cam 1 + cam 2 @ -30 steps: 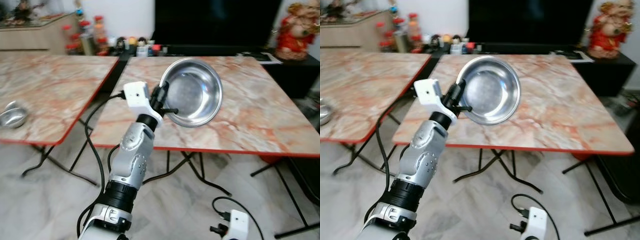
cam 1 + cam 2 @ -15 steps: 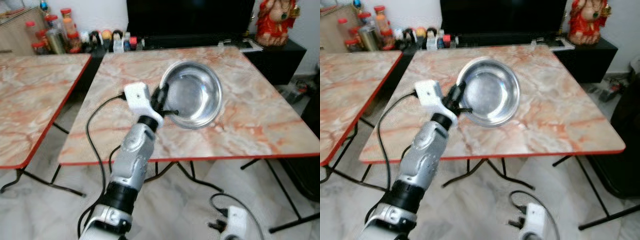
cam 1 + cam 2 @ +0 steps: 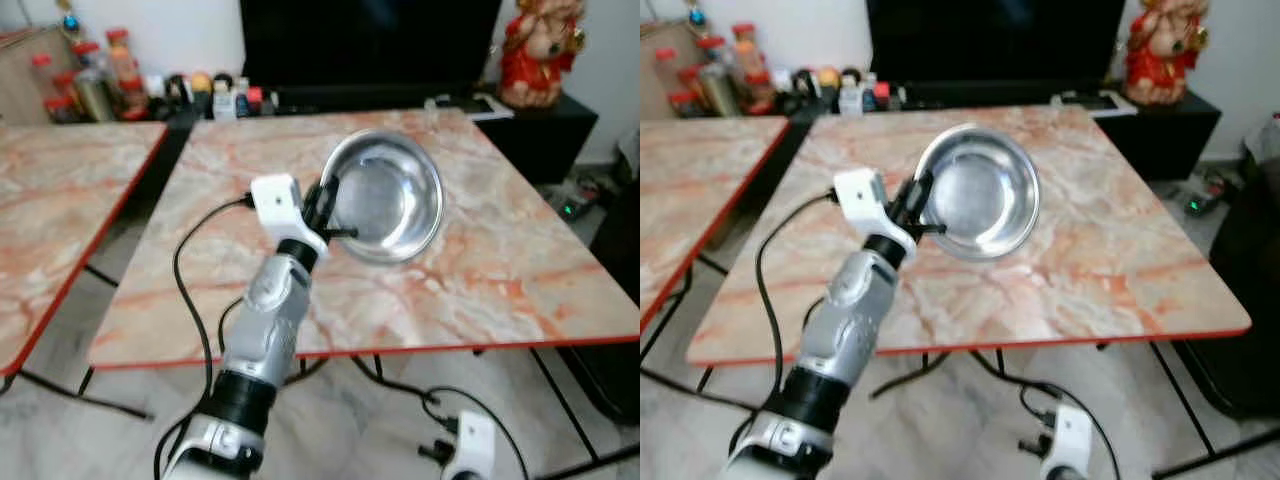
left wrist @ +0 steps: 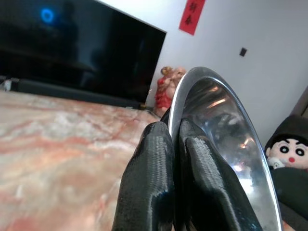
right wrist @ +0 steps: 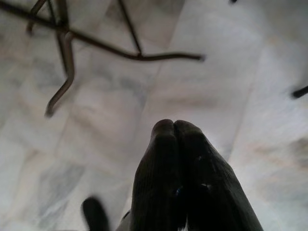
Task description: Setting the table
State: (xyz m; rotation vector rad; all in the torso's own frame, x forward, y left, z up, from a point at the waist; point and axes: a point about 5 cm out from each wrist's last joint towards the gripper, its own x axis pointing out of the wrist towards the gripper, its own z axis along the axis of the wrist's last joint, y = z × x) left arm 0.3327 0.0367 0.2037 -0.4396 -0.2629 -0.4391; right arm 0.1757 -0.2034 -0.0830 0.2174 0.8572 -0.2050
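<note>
Your left pincer (image 3: 322,207) pinches the rim of one steel bowl (image 3: 388,196), held tilted above the nearer of two marble tabletops (image 3: 520,270). Your right pincer (image 5: 175,127) hangs over the floor (image 5: 96,120), fingers pressed together, empty.

Left pincer (image 3: 322,210) raised forward, fingers clamped together; right pincer (image 5: 174,126) hangs closed.

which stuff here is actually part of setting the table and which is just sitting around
Part of the job:
- steel bowl, tilted, held by its rim
- left gripper, shut on the bowl
- marble table beneath it

Just lying about:
- jars and bottles
- red figurine
- black TV
- second table
- right gripper, idle over the floor
</note>
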